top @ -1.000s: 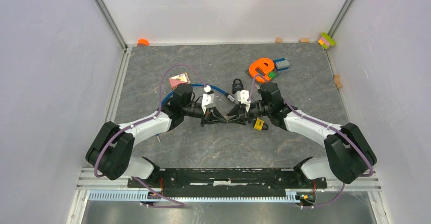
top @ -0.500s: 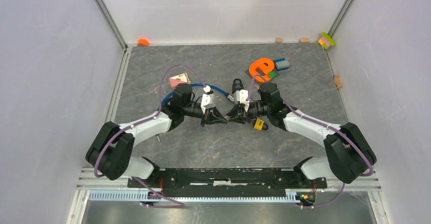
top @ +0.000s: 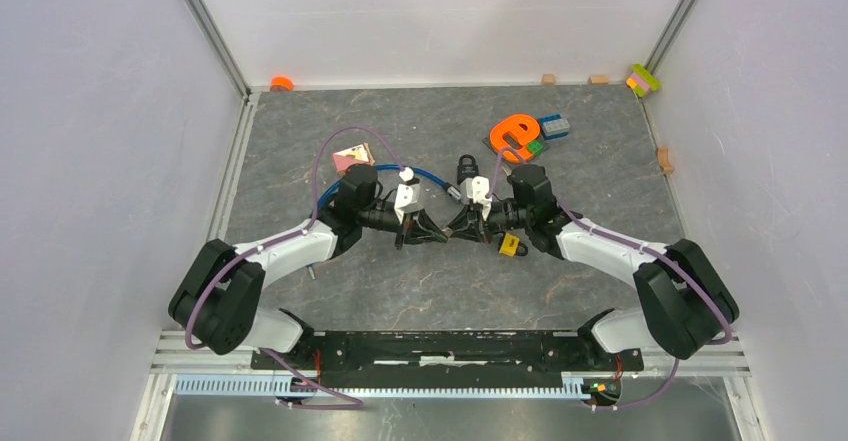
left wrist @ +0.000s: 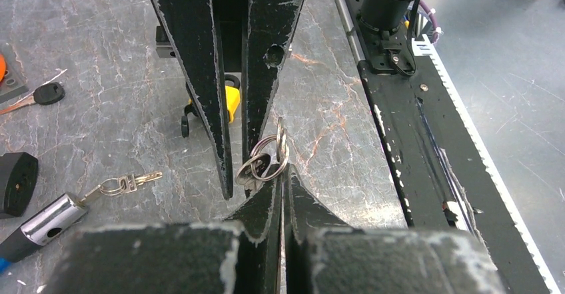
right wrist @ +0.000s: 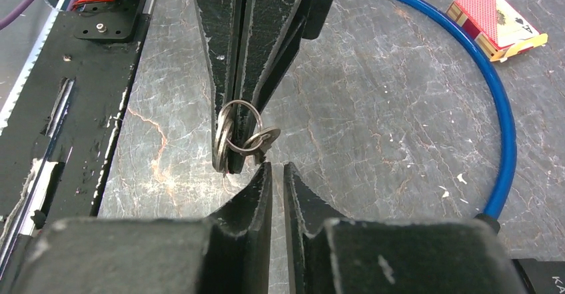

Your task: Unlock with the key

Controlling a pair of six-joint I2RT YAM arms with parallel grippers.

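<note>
My left pincer point(left wrist: 280, 173) is clenched on the keys point(right wrist: 264, 137). My right pincer point(right wrist: 278, 171), barely parted, grasps nothing, tips just short of them (mid-handover, I judge). Unlocking not begun.

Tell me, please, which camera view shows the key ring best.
The right wrist view: the key ring shows nearly face-on, pinched by the left claw. The left wrist view shows it foreshortened and partly hidden; the top view shows almost nothing of it.
</note>
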